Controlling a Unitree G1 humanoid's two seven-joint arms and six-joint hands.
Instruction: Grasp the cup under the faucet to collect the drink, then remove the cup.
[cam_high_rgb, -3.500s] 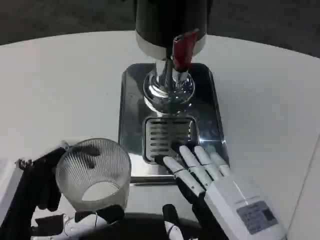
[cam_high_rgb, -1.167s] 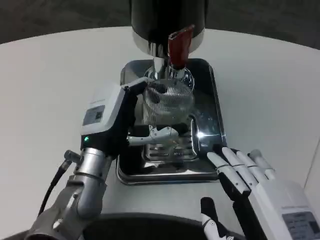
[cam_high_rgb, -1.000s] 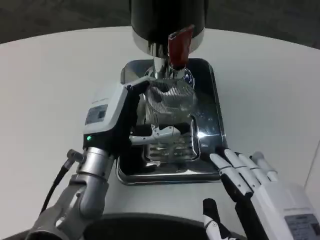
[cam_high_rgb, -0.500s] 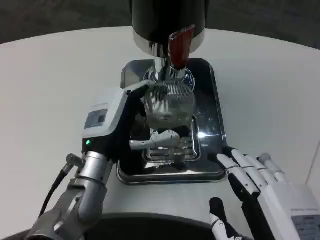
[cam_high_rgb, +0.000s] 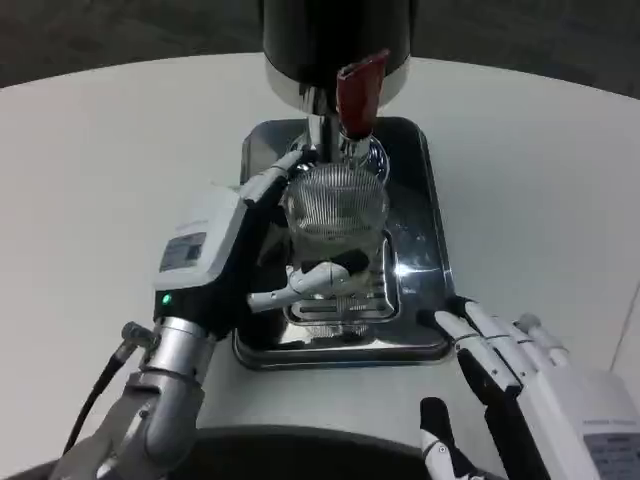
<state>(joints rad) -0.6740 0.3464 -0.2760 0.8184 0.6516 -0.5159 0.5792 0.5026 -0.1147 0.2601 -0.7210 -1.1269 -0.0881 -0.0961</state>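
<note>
**Cup released under the dispenser tap**

On the white table (cam_high_rgb: 110, 150) stands a dark drink dispenser (cam_high_rgb: 335, 40) over a shiny metal drip tray (cam_high_rgb: 430, 240). Beneath its red-handled faucet (cam_high_rgb: 360, 95), the left hand (cam_high_rgb: 225, 255) opens its fingers around a clear ribbed cup (cam_high_rgb: 335, 210), leaving it upright on the tray's grille. At lower right, the right hand (cam_high_rgb: 520, 365) rests by the tray's corner, fingers straight and apart, holding nothing.

A clear ribbed cup (cam_high_rgb: 335, 210) stands upright under the faucet (cam_high_rgb: 358, 100), seemingly empty.
</note>
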